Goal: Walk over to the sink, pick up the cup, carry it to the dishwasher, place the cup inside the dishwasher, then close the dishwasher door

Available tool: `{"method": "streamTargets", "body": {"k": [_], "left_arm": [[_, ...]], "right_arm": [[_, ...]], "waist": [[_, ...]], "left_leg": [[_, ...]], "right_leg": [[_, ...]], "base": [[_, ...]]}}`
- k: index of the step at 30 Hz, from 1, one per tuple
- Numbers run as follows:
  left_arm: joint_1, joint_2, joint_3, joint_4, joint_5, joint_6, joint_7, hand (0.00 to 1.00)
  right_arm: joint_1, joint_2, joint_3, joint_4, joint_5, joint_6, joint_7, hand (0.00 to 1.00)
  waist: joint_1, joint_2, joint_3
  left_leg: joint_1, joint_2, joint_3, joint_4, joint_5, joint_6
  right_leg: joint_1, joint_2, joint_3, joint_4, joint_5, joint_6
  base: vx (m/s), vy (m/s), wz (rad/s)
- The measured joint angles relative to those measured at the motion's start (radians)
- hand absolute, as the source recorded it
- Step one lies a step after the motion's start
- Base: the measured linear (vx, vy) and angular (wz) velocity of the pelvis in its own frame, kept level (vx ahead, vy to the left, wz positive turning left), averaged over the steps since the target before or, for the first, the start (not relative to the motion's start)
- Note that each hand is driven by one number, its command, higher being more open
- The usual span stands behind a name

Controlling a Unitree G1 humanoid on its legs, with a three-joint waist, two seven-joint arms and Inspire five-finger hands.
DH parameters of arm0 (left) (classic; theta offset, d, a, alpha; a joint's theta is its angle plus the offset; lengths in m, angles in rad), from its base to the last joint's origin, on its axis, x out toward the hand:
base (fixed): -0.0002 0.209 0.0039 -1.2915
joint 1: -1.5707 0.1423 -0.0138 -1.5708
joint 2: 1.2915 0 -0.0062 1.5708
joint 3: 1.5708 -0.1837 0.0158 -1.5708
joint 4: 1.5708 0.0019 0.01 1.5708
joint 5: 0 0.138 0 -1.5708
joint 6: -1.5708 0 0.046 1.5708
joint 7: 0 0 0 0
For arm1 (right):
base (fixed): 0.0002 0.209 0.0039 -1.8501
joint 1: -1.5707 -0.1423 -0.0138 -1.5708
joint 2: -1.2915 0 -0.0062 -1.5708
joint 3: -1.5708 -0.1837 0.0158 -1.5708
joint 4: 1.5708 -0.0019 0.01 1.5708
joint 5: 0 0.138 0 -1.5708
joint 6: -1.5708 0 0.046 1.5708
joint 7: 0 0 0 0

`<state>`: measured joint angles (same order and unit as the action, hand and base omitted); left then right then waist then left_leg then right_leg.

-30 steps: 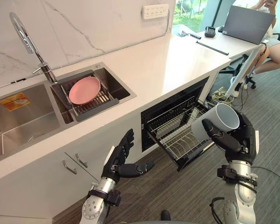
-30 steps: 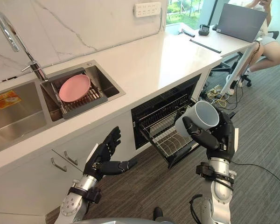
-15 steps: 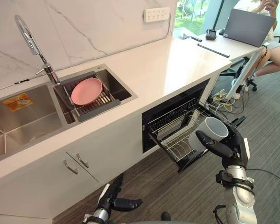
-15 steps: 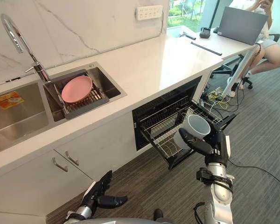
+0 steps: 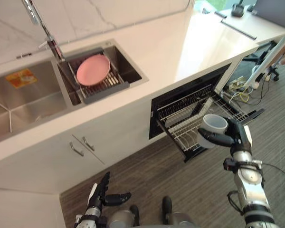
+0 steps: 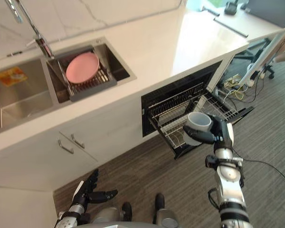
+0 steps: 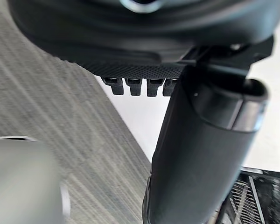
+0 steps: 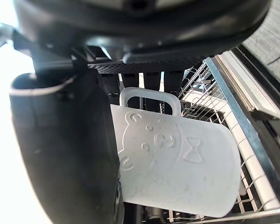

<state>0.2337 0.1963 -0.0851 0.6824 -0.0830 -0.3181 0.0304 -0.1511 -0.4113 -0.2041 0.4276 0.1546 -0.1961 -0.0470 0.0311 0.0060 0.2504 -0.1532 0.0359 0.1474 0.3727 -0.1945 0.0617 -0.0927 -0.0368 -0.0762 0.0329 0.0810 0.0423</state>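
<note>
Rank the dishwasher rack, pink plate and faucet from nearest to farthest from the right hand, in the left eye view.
1. Dishwasher rack, just beside the right hand.
2. Pink plate, in the sink, leftward.
3. Faucet, behind the sink, farthest left.

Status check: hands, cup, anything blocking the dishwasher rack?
Right hand shut on cup, held over the pulled-out rack. Left hand open, low near the floor, idle. Nothing seen between cup and rack.
</note>
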Motion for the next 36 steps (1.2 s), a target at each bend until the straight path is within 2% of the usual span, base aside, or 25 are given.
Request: {"method": "streamTargets", "body": {"k": [1,4,6,9,12,15,24,30,36], "left_arm": [[-0.02,0.008,0.0,0.006,-0.007,0.0,0.004,1.0],[-0.059,0.023,0.0,0.025,-0.015,-0.001,0.012,1.0],[-0.095,0.023,0.0,0.034,-0.018,-0.001,0.019,1.0],[-0.138,0.016,-0.002,0.033,-0.036,-0.006,0.028,1.0],[-0.174,0.003,-0.002,0.033,-0.056,-0.008,0.039,1.0],[-0.197,-0.015,-0.002,0.032,-0.076,-0.022,0.038,1.0],[-0.253,-0.056,0.0,0.031,-0.127,-0.042,0.035,1.0],[-0.259,-0.054,0.001,0.026,-0.172,-0.067,0.035,1.0],[-0.259,-0.054,-0.001,0.019,-0.174,-0.096,0.035,1.0]], "right_arm": [[-0.027,-0.02,0.004,0.008,0.0,0.0,-0.003,0.0],[-0.11,-0.067,0.023,0.038,0.0,0.001,-0.004,0.0],[-0.204,-0.108,0.035,0.071,0.0,0.004,-0.005,0.0],[-0.285,-0.137,0.061,0.077,0.0,0.025,-0.001,0.0],[-0.346,-0.139,0.102,0.077,0.0,0.045,0.008,0.0],[-0.402,-0.14,0.166,0.077,0.0,0.058,0.025,0.0],[-0.618,-0.176,0.311,0.187,-0.045,0.125,0.046,0.0],[-0.73,-0.184,0.327,0.258,-0.07,0.163,0.042,0.0],[-0.758,-0.209,0.328,0.369,-0.088,0.182,0.015,0.0]], "waist": [[0.009,-0.002,0.028],[0.021,-0.008,0.072],[0.03,-0.007,0.126],[0.05,-0.007,0.169],[0.072,-0.006,0.175],[0.083,-0.006,0.178],[0.092,-0.008,0.201],[0.092,-0.012,0.21],[0.093,-0.012,0.21]], "left_leg": [[-0.03,0.013,-0.001,0.037,-0.015,-0.004],[-0.097,0.022,-0.002,0.081,-0.025,-0.01],[-0.156,0.034,-0.001,0.129,-0.031,-0.001],[-0.23,0.053,-0.001,0.188,-0.039,0.01],[-0.301,0.075,-0.004,0.255,-0.059,0.018],[-0.345,0.093,-0.013,0.314,-0.084,0.011],[-0.467,0.118,-0.042,0.42,-0.121,-0.014],[-0.514,0.122,-0.05,0.45,-0.127,-0.024],[-0.555,0.123,-0.049,0.464,-0.128,-0.026]], "right_leg": [[-0.021,0.007,-0.003,0.013,-0.011,-0.011],[-0.08,0.007,-0.02,0.04,-0.009,-0.016],[-0.138,0.007,-0.032,0.085,-0.008,-0.019],[-0.224,0.012,-0.041,0.17,-0.031,-0.029],[-0.312,0.008,-0.078,0.279,-0.082,-0.037],[-0.369,-0.001,-0.113,0.374,-0.135,-0.045],[-0.511,-0.02,-0.161,0.549,-0.224,-0.071],[-0.571,-0.031,-0.174,0.613,-0.248,-0.085],[-0.614,-0.036,-0.174,0.636,-0.251,-0.088]], "base": [[-0.2,-0.024,-0.05],[-0.15,-0.003,-0.05],[-0.12,0.022,-0.07],[-0.09,0.025,-0.04],[-0.02,-0.01,0.01],[0.02,-0.05,0.05],[0.01,-0.067,0.04],[0.0,-0.047,0.02],[0.0,0.0,0.0]]}}
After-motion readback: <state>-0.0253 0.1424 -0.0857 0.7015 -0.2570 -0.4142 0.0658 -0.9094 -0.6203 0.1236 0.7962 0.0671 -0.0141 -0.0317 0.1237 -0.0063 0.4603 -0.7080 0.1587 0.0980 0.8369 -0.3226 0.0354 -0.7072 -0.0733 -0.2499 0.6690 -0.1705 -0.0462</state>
